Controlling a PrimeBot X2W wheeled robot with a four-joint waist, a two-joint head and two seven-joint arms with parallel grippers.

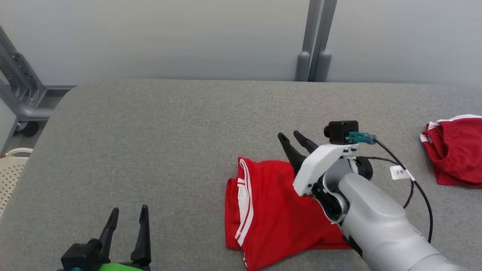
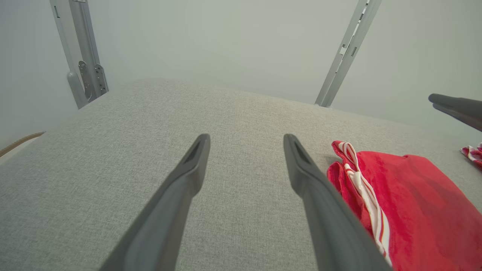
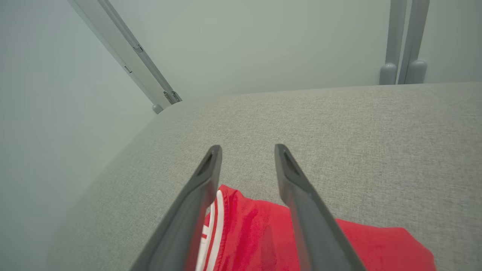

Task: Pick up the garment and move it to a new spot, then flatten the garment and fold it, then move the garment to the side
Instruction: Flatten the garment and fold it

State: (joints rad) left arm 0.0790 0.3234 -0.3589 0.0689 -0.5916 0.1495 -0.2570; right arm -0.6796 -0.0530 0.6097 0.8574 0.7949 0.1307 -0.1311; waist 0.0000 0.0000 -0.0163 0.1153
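A red garment (image 1: 263, 203) with white stripes lies folded on the grey table (image 1: 169, 131), right of centre near the front. My right gripper (image 1: 290, 135) hovers over its far right corner, fingers open and pointing away, nothing between them. In the right wrist view the garment (image 3: 256, 233) lies below the open right gripper (image 3: 247, 147). My left gripper (image 1: 129, 209) stands open at the front left, apart from the cloth. The left wrist view shows the open left gripper (image 2: 246, 137) over bare table, the garment (image 2: 414, 203) to its right, and the right gripper's fingers (image 2: 452, 105) at the edge.
A second red and white garment (image 1: 455, 150) lies bunched at the table's right edge, also seen as a scrap (image 2: 472, 154) in the left wrist view. A white basket (image 1: 11, 173) and a metal frame (image 1: 19, 94) stand off the left side. A wall with grey posts (image 1: 314, 56) runs behind.
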